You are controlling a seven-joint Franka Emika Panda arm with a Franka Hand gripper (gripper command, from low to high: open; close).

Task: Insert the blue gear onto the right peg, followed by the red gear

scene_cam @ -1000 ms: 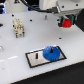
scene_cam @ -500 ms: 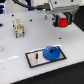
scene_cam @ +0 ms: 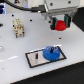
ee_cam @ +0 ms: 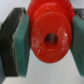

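Red gear (scene_cam: 60, 25) in pincer (scene_cam: 60, 25), one blue gear (scene_cam: 51, 52)

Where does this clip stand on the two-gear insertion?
Blue gear already sits on the plate, apparently on the right peg. Red gear is clamped in the gripper, up in the air away from the plate. Left: carry it over and seat it above the blue gear.

Arm housing: white, smooth, blocky where it enters at the top of the exterior view
Cable: dark, running along the upper edge toward the arm
Gripper (scene_cam: 60, 23): dark body beneath the white housing
Fingers (ee_cam: 11, 40): black outer bars, squared ends
Pads (ee_cam: 22, 46): teal-blue, flat, rectangular, on the inner finger faces
Markings and screws: too blurred to tell
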